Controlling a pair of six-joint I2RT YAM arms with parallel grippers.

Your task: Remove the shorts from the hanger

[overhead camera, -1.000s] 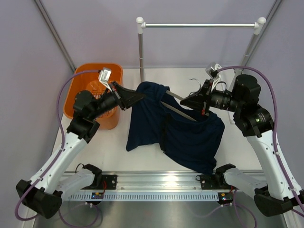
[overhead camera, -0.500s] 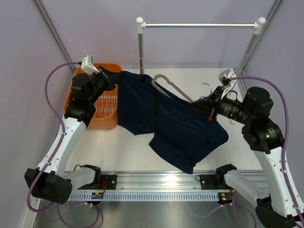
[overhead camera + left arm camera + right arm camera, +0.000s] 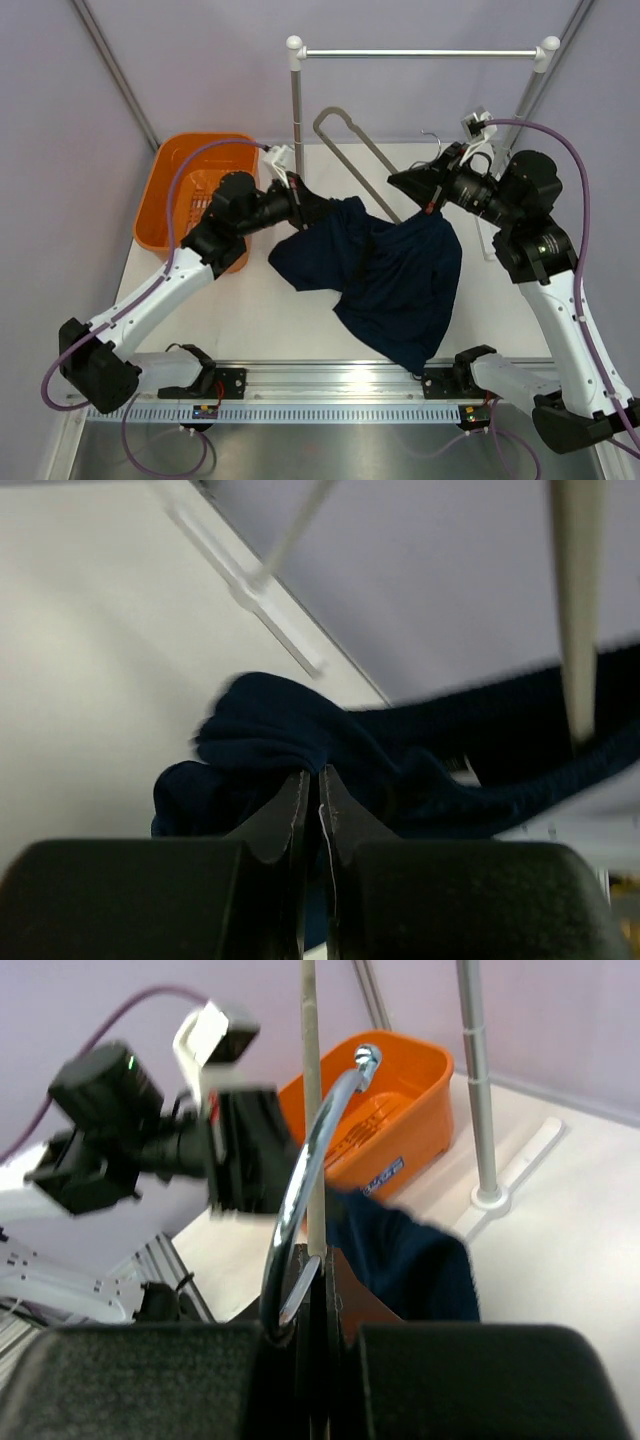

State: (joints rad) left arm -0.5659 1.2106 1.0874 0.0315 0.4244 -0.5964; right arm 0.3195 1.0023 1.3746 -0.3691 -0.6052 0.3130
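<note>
Tabletop [image 3: 250,320] below: my left end effector [image 3: 312,780] pinches the shorts [image 3: 400,270], my right end effector [image 3: 321,1265] the hanger [image 3: 305,1160], where cloth could snag and tear.

My dark navy shorts [image 3: 390,275] hang limp and wrinkled, with one bunched edge pinched in my left tool [image 3: 306,206]. The rest drapes toward the near edge of the desk [image 3: 250,320]. The grey loop hanger [image 3: 333,109] is clamped in my right tool [image 3: 428,198]. It angles up and away, mostly bare, and only its lower end meets the fabric.
</note>
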